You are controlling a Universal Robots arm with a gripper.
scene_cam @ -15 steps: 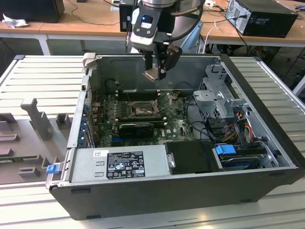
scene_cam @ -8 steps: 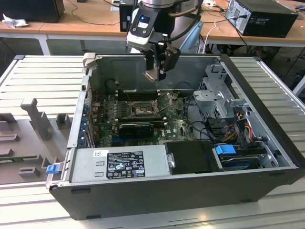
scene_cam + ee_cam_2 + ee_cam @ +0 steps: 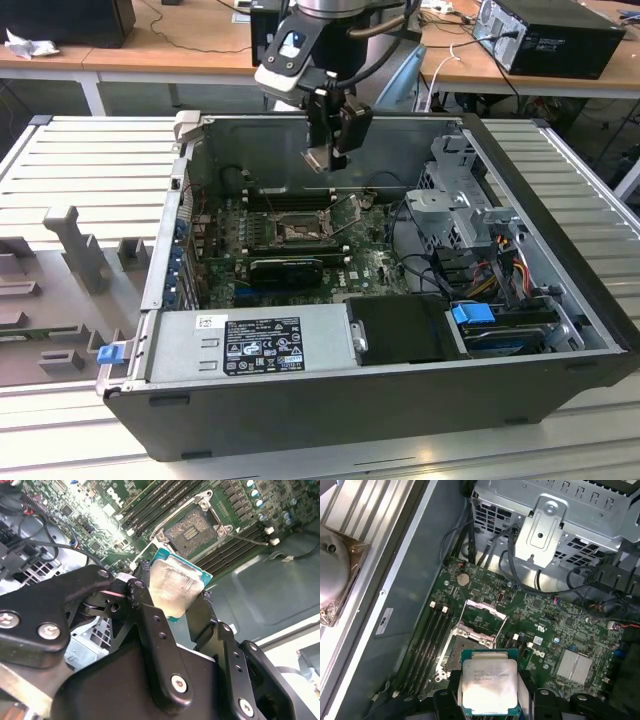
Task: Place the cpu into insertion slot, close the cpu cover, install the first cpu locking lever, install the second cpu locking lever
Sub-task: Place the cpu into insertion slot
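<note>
The cpu [image 3: 175,587] was held clamped between the two black fingers of the gripper [image 3: 174,589], which were closed on its opposite edges. Its pale metal top and its underside were thereby left free, presumably so that it could be set down flat without the fingers fouling the socket.

In the exterior view it was seen carried in the air inside the open computer case [image 3: 300,400], near the case's far wall and above the far edge of the motherboard [image 3: 370,265]. It was well clear of the board and touched nothing but the fingers.

The insertion slot [image 3: 192,530] lay bare and unfilled toward the middle of the board, between banks of long black memory slots [image 3: 432,635]. In the first wrist view the cpu cover [image 3: 485,609] was seen swung up off the socket on its hinge, apparently so that the slot was open from above.

The cpu had not yet been brought over the slot and hung offset from it toward the far wall. The placing step was judged under way, with cover and levers undone.
</note>
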